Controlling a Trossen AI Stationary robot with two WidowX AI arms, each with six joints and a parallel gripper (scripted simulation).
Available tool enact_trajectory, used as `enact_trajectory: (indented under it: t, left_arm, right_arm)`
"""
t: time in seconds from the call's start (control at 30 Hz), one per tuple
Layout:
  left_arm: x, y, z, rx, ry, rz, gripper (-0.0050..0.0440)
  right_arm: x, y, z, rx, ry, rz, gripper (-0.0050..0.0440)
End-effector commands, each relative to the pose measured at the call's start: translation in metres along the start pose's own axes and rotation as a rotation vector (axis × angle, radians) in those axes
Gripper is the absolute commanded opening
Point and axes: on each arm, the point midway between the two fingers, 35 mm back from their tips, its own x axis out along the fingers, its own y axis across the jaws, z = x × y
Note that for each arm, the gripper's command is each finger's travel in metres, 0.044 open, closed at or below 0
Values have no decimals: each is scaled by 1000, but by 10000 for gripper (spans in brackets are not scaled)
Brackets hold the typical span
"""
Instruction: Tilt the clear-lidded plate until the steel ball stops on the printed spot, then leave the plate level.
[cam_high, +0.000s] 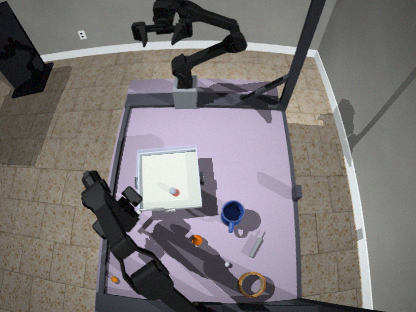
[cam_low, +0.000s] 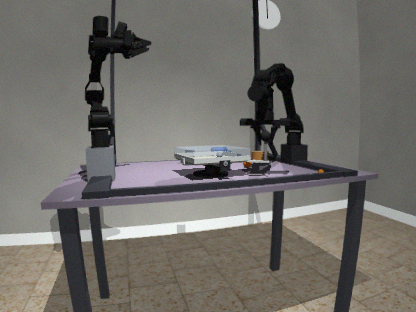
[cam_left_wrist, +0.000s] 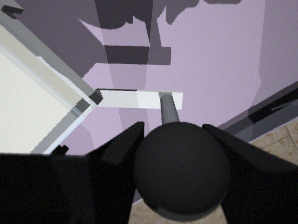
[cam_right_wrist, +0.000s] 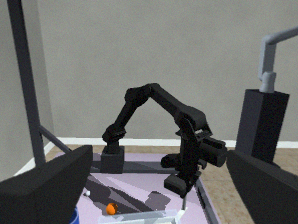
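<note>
The clear-lidded plate (cam_high: 167, 167) (cam_low: 192, 158) (cam_left_wrist: 30, 92) stands on a dark pivot (cam_low: 214, 171) and looks about level; a slight tilt cannot be ruled out. The steel ball (cam_high: 173, 191) shows through the lid, right beside the red printed spot (cam_high: 176, 193) and partly overlapping it. My left gripper (cam_high: 132, 210) (cam_left_wrist: 172, 129) is shut on the round black knob (cam_left_wrist: 181, 170), which tops a grey post on a white strip (cam_left_wrist: 145, 99) from the plate's corner. My right gripper (cam_high: 159, 42) (cam_low: 149, 44) (cam_right_wrist: 160, 154) is open and empty, high up and away from the plate.
A blue mug (cam_high: 232, 213) stands beside the plate. An orange object (cam_high: 197, 240), a small white ball (cam_high: 227, 264), a grey tool (cam_high: 256, 247) and a brown ring (cam_high: 239, 285) lie beyond. A small orange piece (cam_high: 115, 279) lies near the dark table frame.
</note>
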Motion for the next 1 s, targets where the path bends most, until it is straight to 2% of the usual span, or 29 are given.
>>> enact_trajectory:
  t: [0.0,0.57,0.6,0.97]
  left_arm:
    - [-10,3,-9,6,41,12,-50]
    - [-12,5,-10,6,41,11,-50]
    - [-23,5,-6,3,63,16,-50]
    - [-25,6,-3,3,62,18,-50]
  right_arm:
    - [0,1,6,-20,-3,3,400]
    - [0,1,6,-20,-3,3,400]
    - [0,1,6,-20,-3,3,400]
    - [0,1,6,-20,-3,3,400]
